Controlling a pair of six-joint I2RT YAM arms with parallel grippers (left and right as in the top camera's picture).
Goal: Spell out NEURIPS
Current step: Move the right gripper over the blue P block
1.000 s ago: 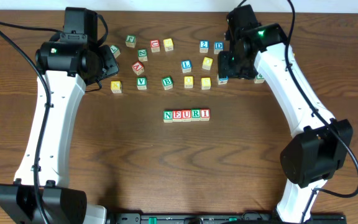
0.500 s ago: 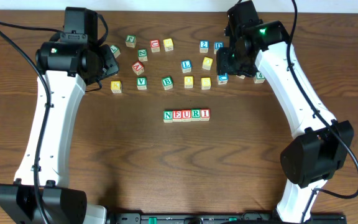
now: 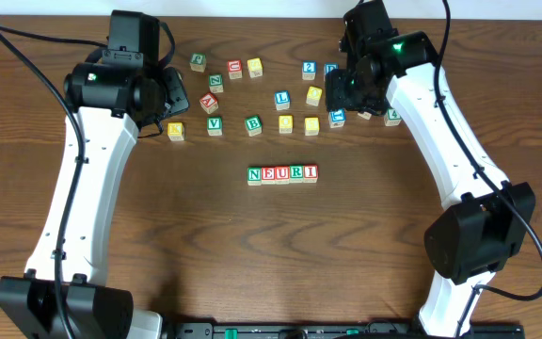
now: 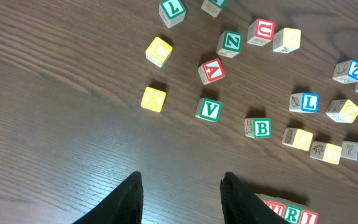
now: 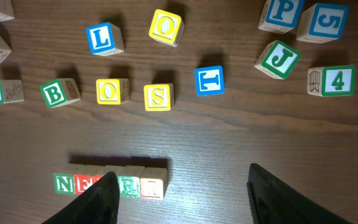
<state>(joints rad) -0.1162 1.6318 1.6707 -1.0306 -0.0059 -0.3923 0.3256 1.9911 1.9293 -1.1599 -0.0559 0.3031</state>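
The cubes N, E, U, R, I stand in a row at mid-table, also low in the right wrist view. A pale cube with a blue P lies at the back right; the right arm hides it from overhead. A yellow S cube sits behind the row, also seen from overhead. My right gripper hangs open and empty above the table near the blue T cube. My left gripper hovers open and empty over the table to the left of a green V cube.
Loose cubes are scattered along the back: yellow K, red A, green B, blue L, yellow O, blue T, green J, 5 and 4.
The right gripper's jaws have spread wider. The left arm has shifted slightly to the right. No cube has moved.
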